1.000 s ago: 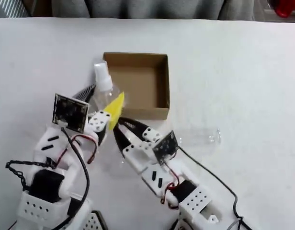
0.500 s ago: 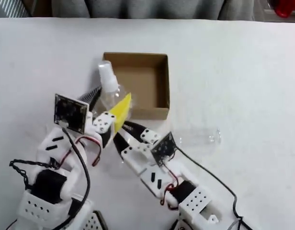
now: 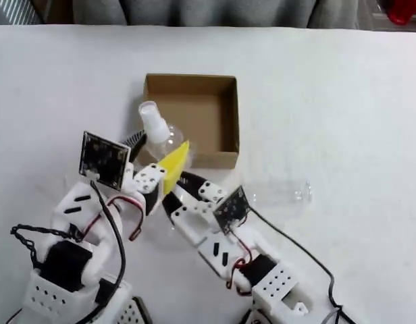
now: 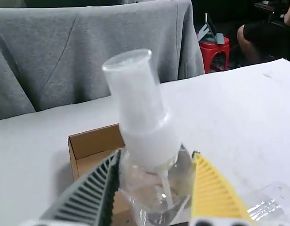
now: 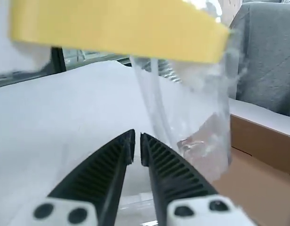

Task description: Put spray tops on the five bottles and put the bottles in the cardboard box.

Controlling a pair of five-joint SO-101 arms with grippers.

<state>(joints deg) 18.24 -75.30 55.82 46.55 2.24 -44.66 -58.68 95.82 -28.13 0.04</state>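
One bottle is held by my left gripper, left of centre in the high view. Its grey and yellow fingers stand about half open. They press on either side of the clear body, just under the white spray top, which sits on the neck. The bottle is tilted, with its top leaning toward the upper left of the frame. It hangs over the lower left corner of the box, whose open brown inside lies above centre.

My right gripper is just below the yellow finger, near centre frame. Its black fingers are almost together with only a thin slit between them, and they hold nothing. From its wrist camera the clear body hangs just past the fingertips, and I cannot tell whether they touch it.

A second bottle lies on its side on the table, right of centre, apart from the box and both grippers.
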